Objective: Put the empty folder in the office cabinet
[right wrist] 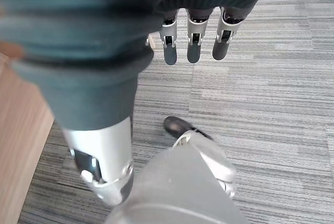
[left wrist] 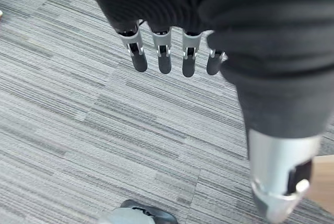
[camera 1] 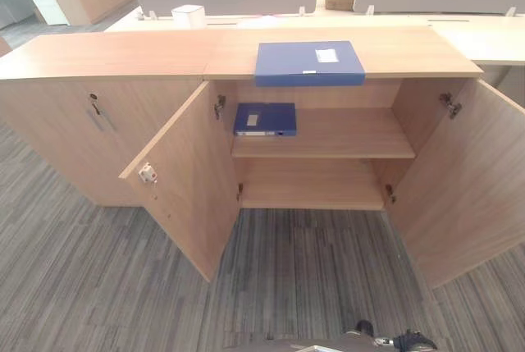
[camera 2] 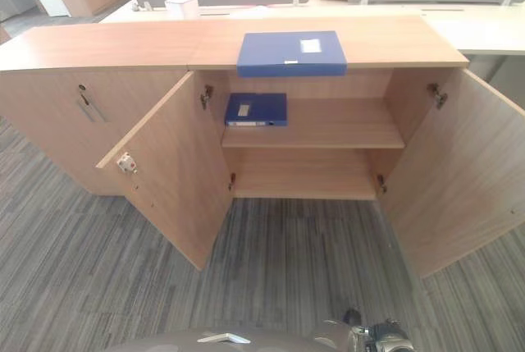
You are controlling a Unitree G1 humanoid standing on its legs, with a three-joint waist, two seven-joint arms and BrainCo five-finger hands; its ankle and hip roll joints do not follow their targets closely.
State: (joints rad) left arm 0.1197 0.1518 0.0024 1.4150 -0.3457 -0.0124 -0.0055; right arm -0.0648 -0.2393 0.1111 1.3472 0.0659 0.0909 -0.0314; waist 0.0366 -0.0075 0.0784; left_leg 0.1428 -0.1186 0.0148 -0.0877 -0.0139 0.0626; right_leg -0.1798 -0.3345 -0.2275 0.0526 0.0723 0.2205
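Blue, flat, box-type plastic folder (camera 1: 309,62) w/ a white label lies on top of the light wood office cabinet (camera 1: 107,55), directly above the open compartment, long axis running left-right and its front edge flush w/ or just over the cabinet's front edge. Both doors stand wide: left door (camera 1: 184,176) swung out w/ a small latch fitting on its edge, right door (camera 1: 472,180) angled outward. Inside, the upper shelf (camera 1: 344,139) already carries a second, smaller blue folder (camera 1: 265,119) at its left end; rest of that shelf and the bottom shelf (camera 1: 312,186) are bare. A small white box (camera 1: 189,16) sits on the pale tabletop behind the cabinet. Robot's left hand (left wrist: 172,51) hangs over grey striped carpet (camera 1: 312,278), fingers straight and relaxed, holding nothing; right hand (right wrist: 195,38) likewise, slack and empty above the carpet, close to a wood panel at its side. Folder lies ahead of and above both hands, well apart from each, roughly centred btwn them and perhaps a touch to the right, so neither arm is clearly nearer. Judged from this, no grasp has begun: next move looks like a reach up and fwd to the folder's near long edge, prob. w/ both hands on its ends.
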